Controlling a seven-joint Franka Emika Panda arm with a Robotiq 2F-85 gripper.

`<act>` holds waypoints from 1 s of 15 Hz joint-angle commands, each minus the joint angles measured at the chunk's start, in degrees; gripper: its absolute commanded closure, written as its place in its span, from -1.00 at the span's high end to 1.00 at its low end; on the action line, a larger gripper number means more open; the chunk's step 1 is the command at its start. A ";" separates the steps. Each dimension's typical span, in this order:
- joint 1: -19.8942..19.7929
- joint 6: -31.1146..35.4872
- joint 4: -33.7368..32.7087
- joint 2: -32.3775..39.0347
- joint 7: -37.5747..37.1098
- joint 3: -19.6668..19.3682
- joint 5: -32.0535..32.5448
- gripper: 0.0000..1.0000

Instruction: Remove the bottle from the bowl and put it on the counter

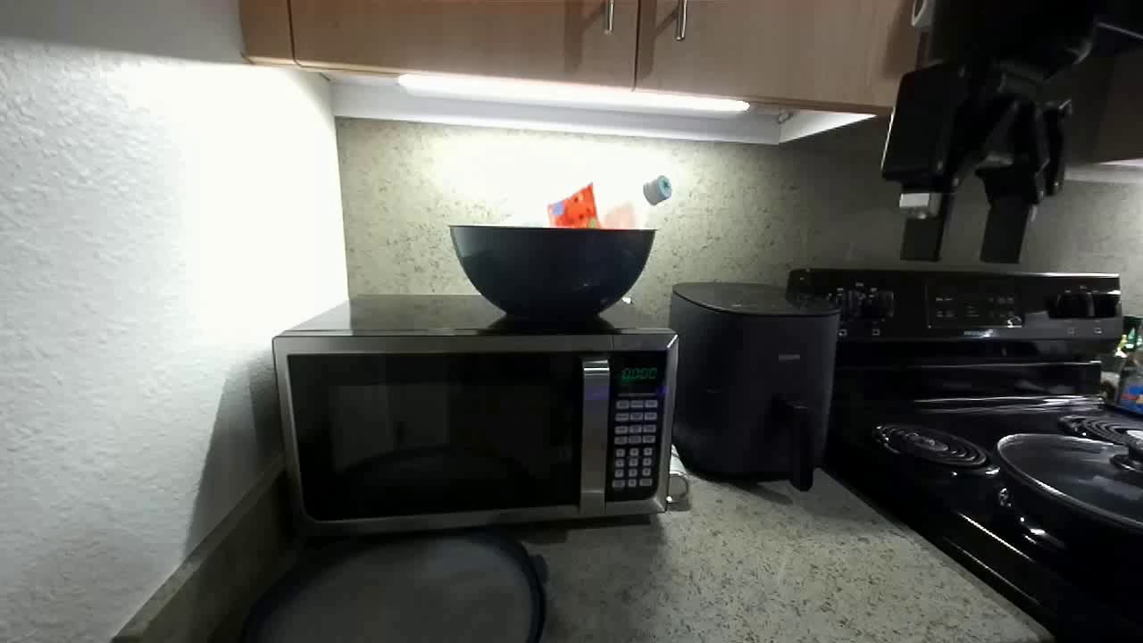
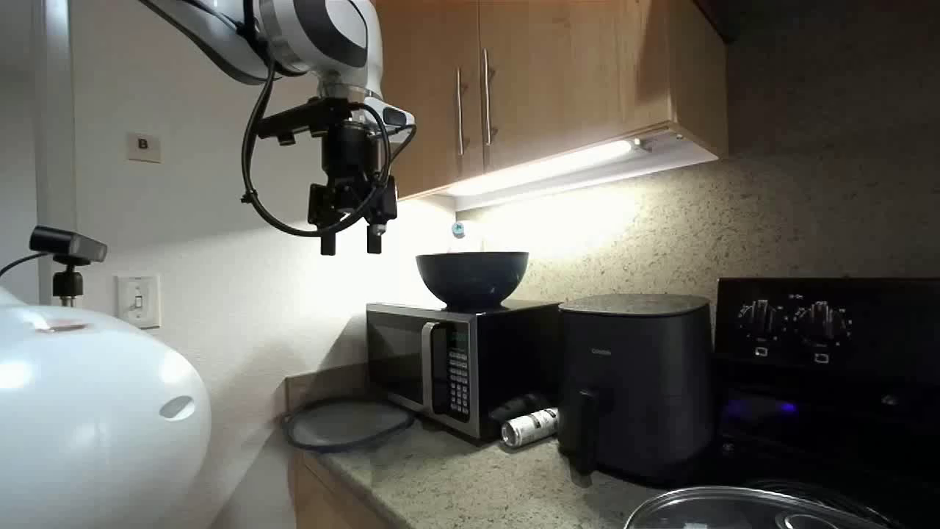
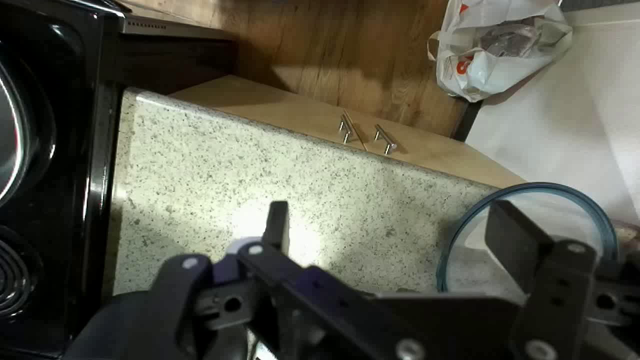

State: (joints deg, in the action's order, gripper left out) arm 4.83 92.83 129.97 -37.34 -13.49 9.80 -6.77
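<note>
The bottle (image 1: 618, 216) sits tilted in the bowl (image 1: 554, 272), up on the microwave (image 1: 438, 438), beyond the hand (image 2: 351, 246) toward the backsplash (image 1: 732, 232). Cap (image 1: 658, 189) and red-orange label (image 1: 573, 207) show over the rim; the rest is hidden by the bowl wall. Hand: fingers (image 3: 515, 245) wide apart, nothing between them, well clear of bowl and bottle.

My read of the step: get to the bottle. From both exterior views the tips look about level with the rim, maybe a bit under, so go up before going in, else the fingers could shove the bowl across the microwave top. Watch headroom: wall cabinet (image 2: 565, 81) and its light (image 2: 543, 167) hang above the bowl, and a straight-down hand might foul them. Tilting it and reaching in from the front looks safer. Neck leans toward the stove (image 3: 65, 212), so I'd close across the neck just under the cap. Moderate squeeze; thin plastic probably gives. Lift along the lean till the base is past the rim, then back out.

Pose: arm (image 2: 323, 33) hangs from high up, hand near vertical, fingertips aimed straight down at the counter (image 3: 200, 165). Wrist view puts the stove below the hand on one side, the round lid (image 3: 467, 262) below on the other. For set-down I'd take the counter right under the hand, short of the lid's edge, base first.
</note>
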 commanded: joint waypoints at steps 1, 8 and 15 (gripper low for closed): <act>-0.14 -0.10 -0.11 0.03 0.07 0.09 -0.04 1.00; -1.02 1.66 -0.30 1.26 -1.87 1.00 0.83 1.00; -3.91 18.68 -6.60 13.85 -7.16 3.23 7.62 1.00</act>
State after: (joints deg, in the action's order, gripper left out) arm 2.20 108.03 128.39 -30.42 -17.46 11.84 -1.97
